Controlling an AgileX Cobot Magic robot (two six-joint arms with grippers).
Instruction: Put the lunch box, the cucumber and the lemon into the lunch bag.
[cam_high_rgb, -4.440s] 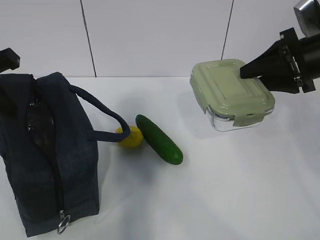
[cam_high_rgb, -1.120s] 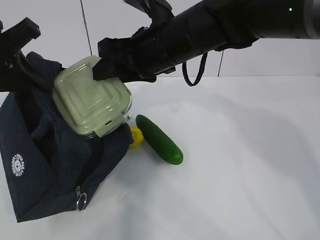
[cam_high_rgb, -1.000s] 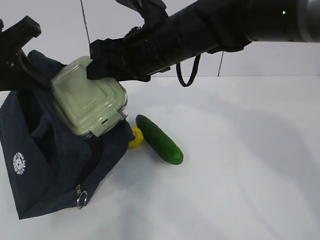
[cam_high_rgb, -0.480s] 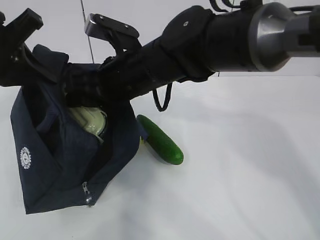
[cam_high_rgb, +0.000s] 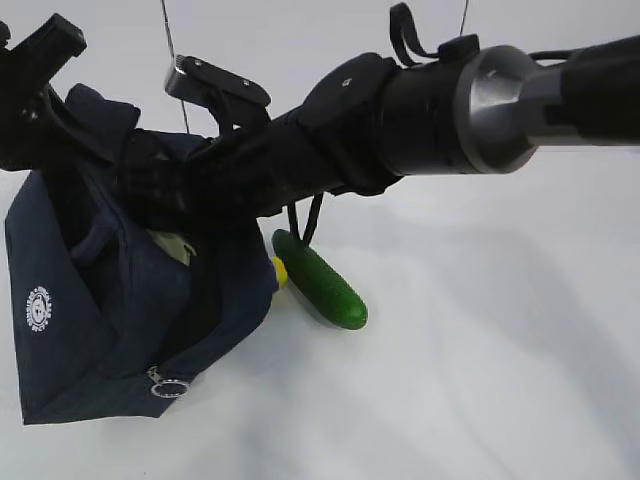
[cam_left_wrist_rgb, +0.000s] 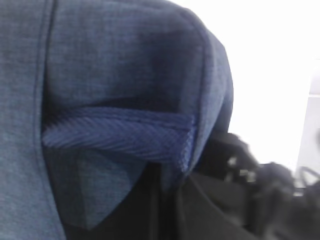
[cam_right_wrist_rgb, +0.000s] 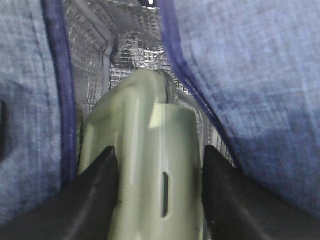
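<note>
broadly, the white surface (cam_high_rgb: 480, 380) fills the exterior view, and the right arm (cam_high_rgb: 420, 110) is the biggest thing over it, a thick black limb reaching from 3 o'clock across the middle toward 9 o'clock, its front end buried in the mouth of the lunch bag (cam_high_rgb: 90, 330). the bag sits at 8 o'clock, boxy and dark navy, leaning with its opening turned up toward the arm; a small white round logo (cam_high_rgb: 37, 308) shows on its near face and a metal ring pull (cam_high_rgb: 168, 386) hangs at its lower edge. the left arm (cam_high_rgb: 40, 90) comes in at 10 o'clock and meets the bag's upper rim.

the left wrist view is filled with navy cloth and a ribbed strap (cam_left_wrist_rgb: 120, 135) right against the lens. the left gripper itself is only a dark blur at the bottom there, but its jaws are closed tight; what they pinch cannot be told from the pictures, though bag fabric lies all round them.

the lunch box (cam_right_wrist_rgb: 147, 180) is inside the bag, lid edge-on in the right wrist view, with silvery lining (cam_right_wrist_rgb: 135, 50) beyond it at 12 o'clock. the right gripper (cam_right_wrist_rgb: 155, 192) has its jaws about halfway apart, one dark finger on each side of the box, gripping it. in the exterior view only a pale sliver of the box shows in the bag's mouth.

the cucumber (cam_high_rgb: 320, 280) lies on the surface just right of the bag, running from 11 to 5 o'clock. the lemon (cam_high_rgb: 281, 271) is a small yellow patch wedged between cucumber and bag, mostly hidden.
</note>
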